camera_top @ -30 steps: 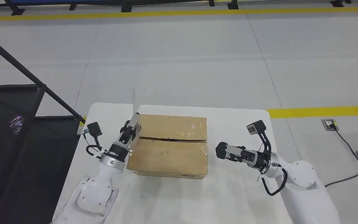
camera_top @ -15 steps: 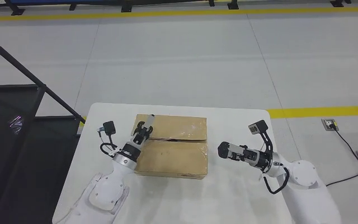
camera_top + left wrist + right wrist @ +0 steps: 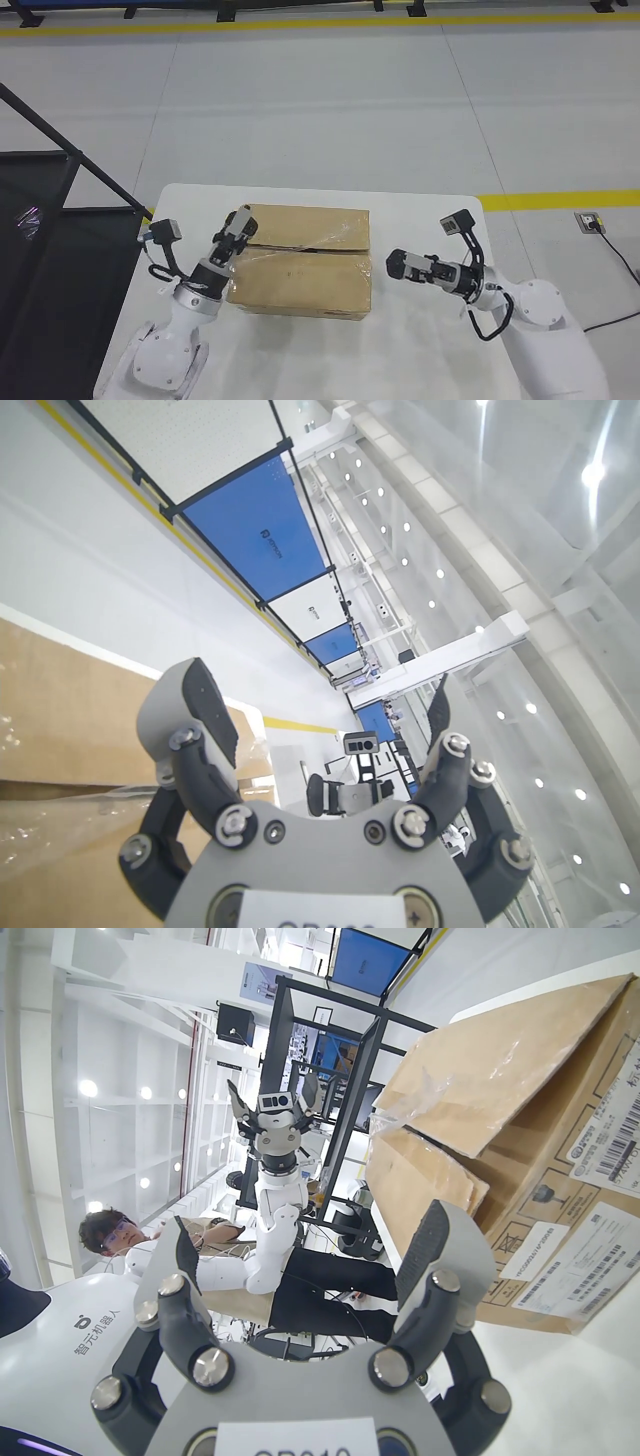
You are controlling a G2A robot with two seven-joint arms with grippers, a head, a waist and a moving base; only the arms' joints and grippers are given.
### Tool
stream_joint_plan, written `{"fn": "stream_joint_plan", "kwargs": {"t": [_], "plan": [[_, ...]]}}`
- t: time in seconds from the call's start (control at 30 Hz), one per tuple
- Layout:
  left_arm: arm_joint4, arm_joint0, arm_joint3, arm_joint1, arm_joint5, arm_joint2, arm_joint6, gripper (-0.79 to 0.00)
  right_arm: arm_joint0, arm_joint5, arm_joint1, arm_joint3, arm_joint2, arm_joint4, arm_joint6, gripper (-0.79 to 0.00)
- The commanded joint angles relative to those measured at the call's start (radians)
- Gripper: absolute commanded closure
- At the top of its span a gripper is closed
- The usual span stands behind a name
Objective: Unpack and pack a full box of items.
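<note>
Cardboard box (image 3: 500, 1078) side: white barcode labels (image 3: 575, 1273), printed handling symbols (image 3: 546, 1193).

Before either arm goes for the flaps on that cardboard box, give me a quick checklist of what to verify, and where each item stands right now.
1. Left gripper open and empty: ok, its jaws are spread and hold nothing.
2. Right gripper open and empty: ok.
3. Right gripper clear of the cardboard box: ok, it sits beside the box's end, apart from it.
4. Box fully on the table: ok.
5. Flaps open: not ok, both are folded down, though the seam gapes at one end.
6. Tape along the seam cut through: cannot tell, it is crumpled.
</note>
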Motion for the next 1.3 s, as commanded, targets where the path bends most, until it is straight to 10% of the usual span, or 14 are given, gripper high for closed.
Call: {"fn": "stream_joint_plan", "kwargs": {"t": [0.0, 0.4, 1.0, 1.27], "plan": [[-0.037, 0.057, -0.027, 0.008, -0.026, -0.097, -0.029, -0.785, 0.026, 0.01, -0.002, 0.0, -0.016, -0.003, -0.006, -0.785], [-0.202, 0.284, 0.126, 0.038, -0.197, -0.447, -0.309, -0.785, 0.176, 0.115, -0.015, 0.044, -0.098, -0.114, -0.09, -0.785], [-0.206, 0.238, 0.159, 0.032, -0.284, -0.351, -0.385, -0.785, 0.362, 0.488, -0.05, 0.155, -0.277, -0.167, -0.109, -0.785], [-0.212, 0.189, 0.157, 0.031, -0.251, -0.314, -0.405, -0.785, 0.426, 0.487, -0.069, 0.213, -0.344, -0.198, -0.121, -0.779]]}}
